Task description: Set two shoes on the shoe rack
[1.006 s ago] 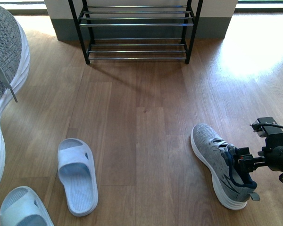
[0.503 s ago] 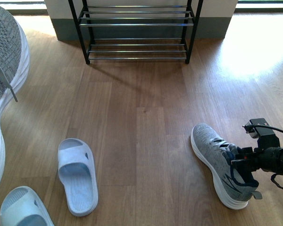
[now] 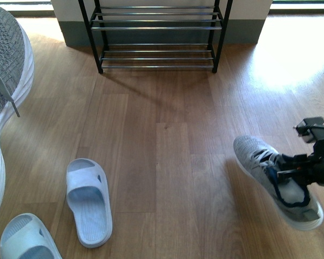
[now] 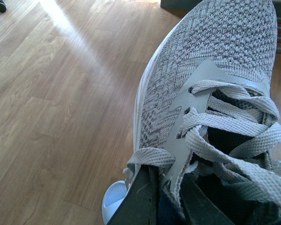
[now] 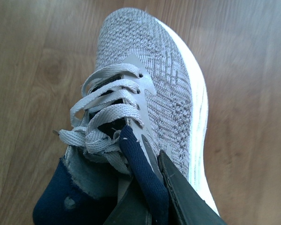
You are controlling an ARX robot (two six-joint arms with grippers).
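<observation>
front view: right sneaker [image 3: 256, 159] (apparently airborne)

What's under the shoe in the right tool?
Only bare wood floor shows around the shoe; nothing else lies near it. The patch of floor directly beneath it and the underside of its sole are covered by the shoe itself.

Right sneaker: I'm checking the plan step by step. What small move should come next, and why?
Probably carry the right sneaker forward and leftward, toward the shoe rack. The right hand is shut on its navy collar, it looks tilted clear of the floor, and the rack stands well ahead of it.
</observation>
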